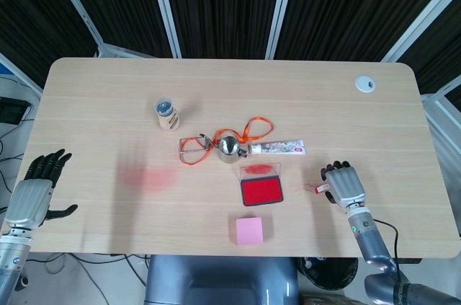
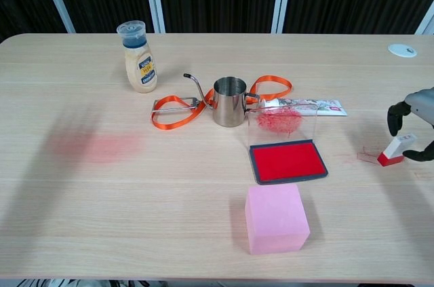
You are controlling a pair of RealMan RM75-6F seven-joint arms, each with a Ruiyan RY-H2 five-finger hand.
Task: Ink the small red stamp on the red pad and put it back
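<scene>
The small red stamp [image 2: 395, 150], white on top with a red base, lies tilted on the table to the right of the red ink pad [image 2: 287, 161]; it also shows as the stamp [image 1: 322, 188] beside the pad [image 1: 261, 190]. My right hand [image 2: 412, 124] hovers over it, with dark fingertips [image 2: 394, 117] to its upper left and the thumb to its right, and a gap on both sides. The right hand [image 1: 344, 183] holds nothing. My left hand [image 1: 33, 195] hangs open over the table's left edge, fingers spread.
A steel pitcher [image 2: 228, 101], an orange lanyard [image 2: 178, 113] and a printed tube [image 2: 312, 105] lie behind the pad. Far left stands a sauce bottle [image 2: 138, 58]. Near the front edge sits a pink block [image 2: 274, 218]. A red smear [image 2: 102, 146] marks the left side of the table.
</scene>
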